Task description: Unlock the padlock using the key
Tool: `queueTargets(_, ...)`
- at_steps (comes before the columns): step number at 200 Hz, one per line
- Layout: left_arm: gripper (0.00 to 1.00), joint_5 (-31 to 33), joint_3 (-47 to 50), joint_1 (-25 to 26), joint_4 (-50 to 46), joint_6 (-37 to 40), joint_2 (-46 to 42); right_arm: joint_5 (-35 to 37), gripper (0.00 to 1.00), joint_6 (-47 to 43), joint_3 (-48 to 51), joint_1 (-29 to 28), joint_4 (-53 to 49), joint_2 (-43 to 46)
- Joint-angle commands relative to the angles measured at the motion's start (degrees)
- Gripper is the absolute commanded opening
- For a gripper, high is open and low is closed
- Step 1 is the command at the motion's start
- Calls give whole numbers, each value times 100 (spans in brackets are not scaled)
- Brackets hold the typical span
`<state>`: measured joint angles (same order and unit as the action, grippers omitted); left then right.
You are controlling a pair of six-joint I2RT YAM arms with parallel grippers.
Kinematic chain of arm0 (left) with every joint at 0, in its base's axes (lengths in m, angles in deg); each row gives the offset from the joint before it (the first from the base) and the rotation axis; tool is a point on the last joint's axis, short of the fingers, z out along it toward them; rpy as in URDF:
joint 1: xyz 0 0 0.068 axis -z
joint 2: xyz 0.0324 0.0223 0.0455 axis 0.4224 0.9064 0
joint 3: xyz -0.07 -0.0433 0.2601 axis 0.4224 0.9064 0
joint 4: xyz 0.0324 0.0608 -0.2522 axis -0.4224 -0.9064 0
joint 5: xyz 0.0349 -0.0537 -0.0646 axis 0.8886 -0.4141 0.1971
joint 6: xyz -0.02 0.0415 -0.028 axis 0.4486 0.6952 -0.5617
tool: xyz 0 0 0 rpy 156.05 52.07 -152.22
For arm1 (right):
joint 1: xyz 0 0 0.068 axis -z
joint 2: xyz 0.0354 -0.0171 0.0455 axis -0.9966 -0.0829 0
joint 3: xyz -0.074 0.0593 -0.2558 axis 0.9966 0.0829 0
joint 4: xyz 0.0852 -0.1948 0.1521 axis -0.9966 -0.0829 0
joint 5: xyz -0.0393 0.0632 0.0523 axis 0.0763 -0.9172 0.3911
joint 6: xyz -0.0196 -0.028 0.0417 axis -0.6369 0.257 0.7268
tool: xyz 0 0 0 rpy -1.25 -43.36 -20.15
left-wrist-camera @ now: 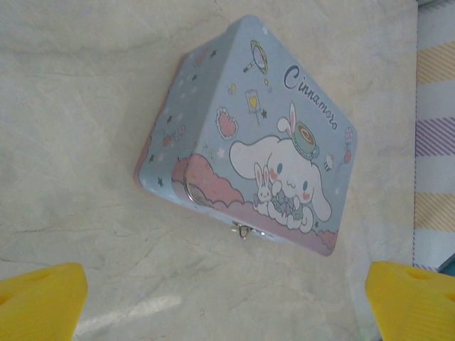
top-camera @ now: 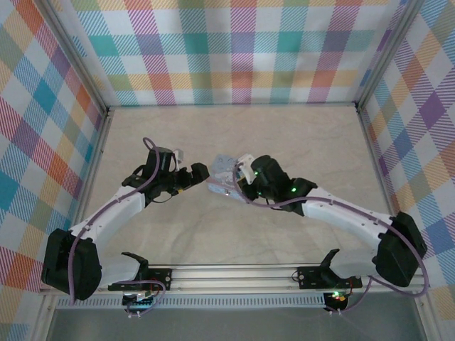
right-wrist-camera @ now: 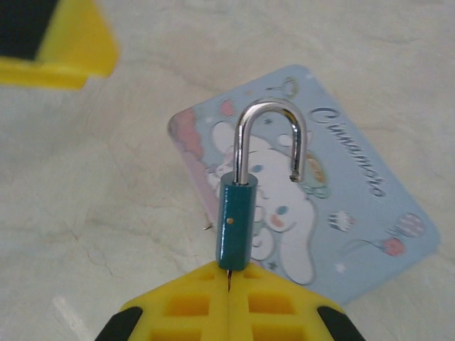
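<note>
Right gripper [right-wrist-camera: 229, 284] clenched on the thin key in the padlock's bottom end, teal body just beyond the fingertips. Sticks straight out from the fingertips, long axis in line with the jaws, shackle [right-wrist-camera: 273, 131] at the far end. Worth noting: one leg of that shackle hanging free outside the body, notch showing, so looks popped already. Keyhole end right at the fingertips, only the key between the pads.

Below and beyond the lock, the pale blue tin [right-wrist-camera: 355, 213] lying flat on the table [right-wrist-camera: 85, 213], cartoon lid up, not touching the lock as far as can be told.

Left gripper [left-wrist-camera: 227, 305] released, spread wide, nothing between the yellow fingertips [left-wrist-camera: 43, 302], looking down at the same tin [left-wrist-camera: 213, 135]. Shows up in the right wrist view too, as a yellow finger [right-wrist-camera: 60, 42] in the far left corner, well apart from the shackle.

From above: both arms reaching in from the near edge, elbows bent, wrists turned toward each other, left gripper [top-camera: 199, 172] and right gripper [top-camera: 237, 189] facing off across the tin [top-camera: 222, 168] mid-table. Lock too small to pick out up there.

Next move, going by this: down to the right arm, already holding the thing, with the left jaws off beyond the shackle end. Probably basically done here, maybe just a set-down left to do.
</note>
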<state>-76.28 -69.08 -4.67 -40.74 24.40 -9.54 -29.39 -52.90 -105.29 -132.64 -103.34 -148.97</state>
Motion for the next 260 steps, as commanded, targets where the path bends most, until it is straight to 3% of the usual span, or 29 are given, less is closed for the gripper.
queueTargets(1, 100, -268, -50, -54, -230, 228, -124, -272, 0, 884, 96, 395, -303, 339)
queueTargets(65, 100, -865, 27, -10, 279, 322, -4, 199, 0, 1543, 129, 1771, -1231, 298)
queueTargets(127, 100, -891, 77, 46, 318, 319, -13, 87, 0, 1726, -249, 2915, -1407, -1048)
queueTargets(194, 100, -801, 126, 60, 309, 297, -49, 139, 0, 1836, -956, 3079, -1428, -2376)
queueTargets(260, 100, -726, 104, 60, 256, 332, -28, 105, 4, 1818, -1296, 3152, -1471, -2849)
